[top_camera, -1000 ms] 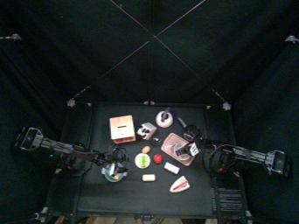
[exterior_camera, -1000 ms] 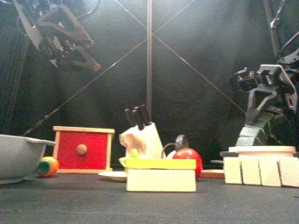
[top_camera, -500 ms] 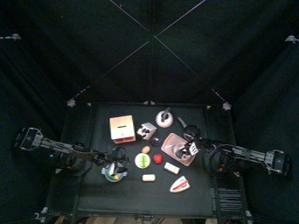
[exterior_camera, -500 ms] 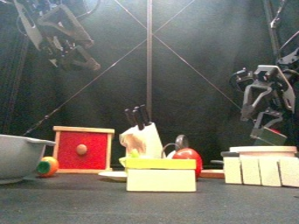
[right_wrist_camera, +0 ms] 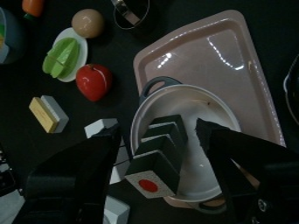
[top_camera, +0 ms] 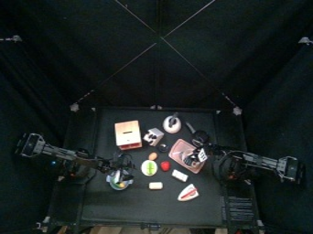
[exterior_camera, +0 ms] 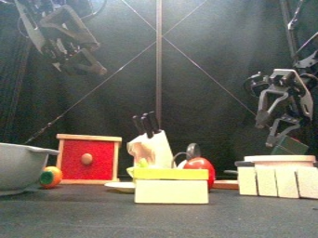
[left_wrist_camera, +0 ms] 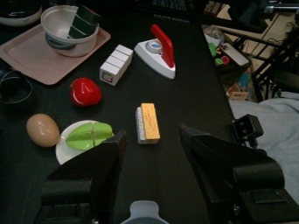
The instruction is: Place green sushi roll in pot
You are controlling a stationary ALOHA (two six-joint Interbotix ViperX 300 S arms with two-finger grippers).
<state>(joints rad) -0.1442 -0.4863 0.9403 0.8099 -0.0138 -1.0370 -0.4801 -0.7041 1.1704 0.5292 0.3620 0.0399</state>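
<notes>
The pot [right_wrist_camera: 212,112] stands on a pink tray [right_wrist_camera: 222,52], right of the table's middle in the top view [top_camera: 186,152]. My right gripper [right_wrist_camera: 163,140] hangs open just over the pot, jaws wide and holding nothing. A small piece lies inside the pot. In the left wrist view it shows dark green, which I take for the green sushi roll [left_wrist_camera: 79,22]. It is dark with a white face and a red dot. My left gripper [left_wrist_camera: 158,162] is open and empty, high over the table's left front.
A red fruit [right_wrist_camera: 93,81], a brown egg [right_wrist_camera: 86,21], a plain green oval piece on a white plate [right_wrist_camera: 65,57] and a yellow block [right_wrist_camera: 47,112] lie left of the tray. Behind stand a red box [exterior_camera: 89,158] and a knife block [exterior_camera: 149,147]. A grey bowl [exterior_camera: 19,165] sits front left.
My right gripper's jaws have spread wider. The left arm has hardly moved.
</notes>
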